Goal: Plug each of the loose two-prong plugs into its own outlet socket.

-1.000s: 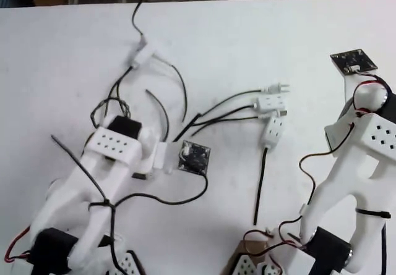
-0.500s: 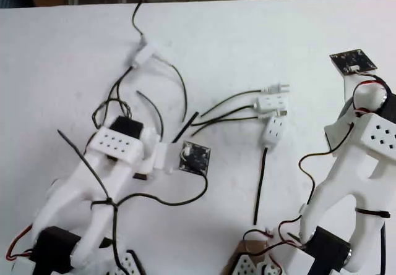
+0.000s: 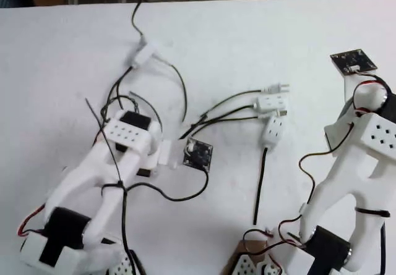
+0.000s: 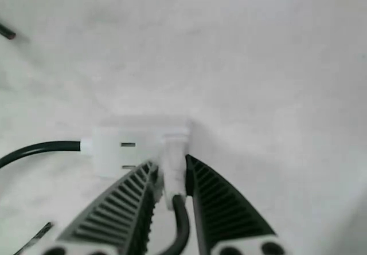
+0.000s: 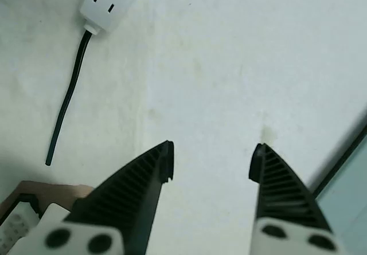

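Note:
My left gripper is shut on a white plug, whose black cord runs back between the fingers. The plug touches one end of a white outlet socket lying on the table, its two slots facing up. From above, this gripper sits left of centre. Two loose two-prong plugs lie right of centre, with another white socket just below them. My right gripper hangs open over bare table, well away from that socket.
A joined white connector lies at the far left with black cords looping around it. Loose black cords cross the table's middle. The right arm stands at the right edge. Bare table surrounds the right gripper.
The left arm has swung toward the far side and slightly right, carrying the plug with it. The cords beside it shifted. The right arm has not moved.

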`<action>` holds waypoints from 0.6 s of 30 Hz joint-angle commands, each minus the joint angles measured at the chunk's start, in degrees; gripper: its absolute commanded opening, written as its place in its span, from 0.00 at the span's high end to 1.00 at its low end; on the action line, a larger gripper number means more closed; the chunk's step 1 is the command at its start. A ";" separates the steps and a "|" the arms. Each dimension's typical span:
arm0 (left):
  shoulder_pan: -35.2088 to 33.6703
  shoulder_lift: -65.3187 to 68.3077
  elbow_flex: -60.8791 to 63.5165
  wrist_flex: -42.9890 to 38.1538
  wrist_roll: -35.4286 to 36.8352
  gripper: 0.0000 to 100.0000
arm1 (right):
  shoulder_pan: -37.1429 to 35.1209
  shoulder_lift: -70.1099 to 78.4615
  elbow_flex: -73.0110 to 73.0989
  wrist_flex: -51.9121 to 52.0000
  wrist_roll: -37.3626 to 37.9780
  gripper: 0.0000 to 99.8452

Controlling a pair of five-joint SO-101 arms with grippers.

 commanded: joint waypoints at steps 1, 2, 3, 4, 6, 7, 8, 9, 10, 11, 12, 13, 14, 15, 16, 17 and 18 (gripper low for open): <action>2.15 2.33 -0.35 -2.99 -25.67 0.94 | -0.22 -1.63 -0.18 -0.22 0.44 0.78; 2.24 2.33 -0.35 -4.57 -23.47 0.92 | -0.22 -1.63 -0.18 -0.22 0.44 0.78; 2.24 2.24 -0.79 -6.33 -21.01 0.88 | -0.22 -1.63 -0.18 -0.22 0.44 0.78; 2.24 2.24 -1.93 -7.30 -17.93 0.84 | -0.22 -1.63 -0.18 -0.22 0.44 0.78; 2.15 2.24 -5.01 -7.47 -12.13 0.78 | -0.13 -1.63 -0.18 -0.22 0.44 0.78; 2.07 2.24 -6.95 -7.38 -9.58 0.75 | -0.04 -1.63 -0.18 -0.22 0.44 0.78; 1.98 2.24 -8.97 -6.59 -6.95 0.74 | -0.04 -1.63 -0.18 -0.22 0.44 0.78; 1.98 2.24 -11.16 -5.36 -4.04 0.73 | -0.04 -1.63 -0.18 -0.22 0.44 0.78; 1.71 2.24 -13.45 -3.87 -1.05 0.72 | -0.04 -1.63 -0.18 -0.22 0.44 0.78; 1.27 2.24 -15.82 -2.29 1.67 0.72 | -0.04 -1.63 -0.18 -0.22 0.44 0.78; 1.01 2.24 -18.11 -1.14 4.40 0.71 | -0.04 -1.63 -0.18 -0.22 0.44 0.78; 0.48 2.24 -20.22 -0.26 6.86 0.71 | -0.04 -1.63 -0.18 -0.22 0.44 0.78; -0.22 2.33 -21.98 0.09 9.67 0.70 | -0.04 -1.63 -0.18 -0.22 0.44 0.78; -0.92 2.51 -23.47 0.09 12.92 0.70 | -0.04 -1.63 -0.18 -0.22 0.44 0.78; -1.45 2.59 -24.62 0.18 16.53 0.70 | -0.04 -1.63 -0.18 -0.22 0.44 0.78; -2.07 2.59 -24.97 0.18 20.66 0.70 | -0.04 -1.63 -0.18 -0.22 0.44 0.78; -2.59 2.68 -25.05 0.18 25.32 0.70 | -0.04 -1.63 -0.18 -0.22 0.44 0.78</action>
